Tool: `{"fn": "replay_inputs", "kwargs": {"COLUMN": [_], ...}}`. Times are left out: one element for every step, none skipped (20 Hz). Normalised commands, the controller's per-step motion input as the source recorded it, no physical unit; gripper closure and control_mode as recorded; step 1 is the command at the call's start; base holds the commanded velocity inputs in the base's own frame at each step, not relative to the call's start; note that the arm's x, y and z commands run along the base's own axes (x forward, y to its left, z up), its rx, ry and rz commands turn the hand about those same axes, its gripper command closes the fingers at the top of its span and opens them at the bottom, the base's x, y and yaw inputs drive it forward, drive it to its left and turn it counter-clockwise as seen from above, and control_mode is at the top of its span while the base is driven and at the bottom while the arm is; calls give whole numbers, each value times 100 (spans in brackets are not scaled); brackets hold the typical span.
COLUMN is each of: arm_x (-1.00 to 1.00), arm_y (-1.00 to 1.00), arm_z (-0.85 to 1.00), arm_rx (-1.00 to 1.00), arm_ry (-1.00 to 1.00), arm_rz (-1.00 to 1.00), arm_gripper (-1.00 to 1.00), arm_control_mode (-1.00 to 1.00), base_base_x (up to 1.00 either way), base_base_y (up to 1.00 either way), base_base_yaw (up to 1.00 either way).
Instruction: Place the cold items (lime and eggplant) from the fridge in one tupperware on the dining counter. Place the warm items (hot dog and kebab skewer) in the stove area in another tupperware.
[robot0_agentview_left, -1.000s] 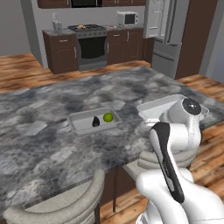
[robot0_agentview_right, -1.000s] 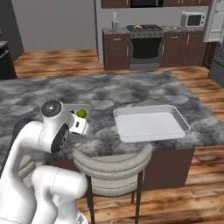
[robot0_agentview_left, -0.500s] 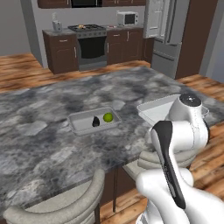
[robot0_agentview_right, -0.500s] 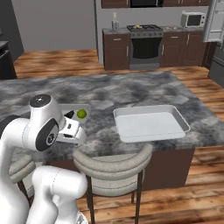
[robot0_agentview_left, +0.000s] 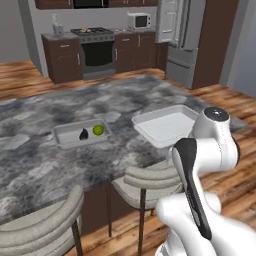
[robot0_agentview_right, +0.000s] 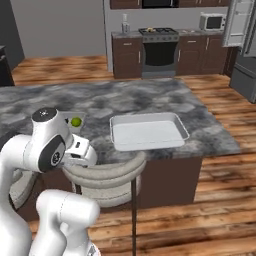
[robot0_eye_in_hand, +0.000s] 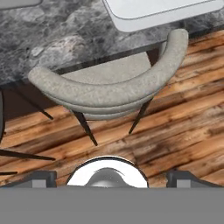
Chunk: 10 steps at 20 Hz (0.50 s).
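While the jaws stand spread above a grey stool (robot0_eye_in_hand: 109, 87) beside the counter (robot0_agentview_left: 40, 160), the lime (robot0_agentview_left: 98, 130) and dark eggplant (robot0_agentview_left: 83, 134) lie in one tupperware (robot0_agentview_left: 67, 137), well apart from the empty tupperware (robot0_agentview_left: 162, 125).

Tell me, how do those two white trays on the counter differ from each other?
The left tupperware already holds a lime and a dark eggplant; the right tupperware holds nothing. The left tupperware looks smaller and sits further in on the counter; the right tupperware lies by the edge, above a stool. Both are pale, shallow and rectangular.
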Motion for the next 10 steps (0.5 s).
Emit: {"fn": "replay_inputs", "kwargs": {"arm_x": [0, 0, 0, 0, 0, 0, 0, 0, 0, 0], "arm_y": [0, 0, 0, 0, 0, 0, 0, 0, 0, 0], "arm_z": [0, 0, 0, 0, 0, 0, 0, 0, 0, 0], "arm_rx": [0, 0, 0, 0, 0, 0, 0, 0, 0, 0], "arm_ry": [0, 0, 0, 0, 0, 0, 0, 0, 0, 0], "arm_rz": [0, 0, 0, 0, 0, 0, 0, 0, 0, 0], "arm_gripper": [-100, -100, -100, -100, -100, -100, -100, -100, -100, -100], "arm_control_mode": [100, 100, 100, 100, 100, 100, 100, 100, 100, 100], "base_base_x": [0, 2, 18, 28, 24, 19, 12, 5, 1, 1], "base_base_y": [-100, -100, -100, -100, -100, -100, -100, -100, -100, -100], "base_base_yaw": [0, 8, 12, 16, 19, 19, 18, 17, 17, 15]}}
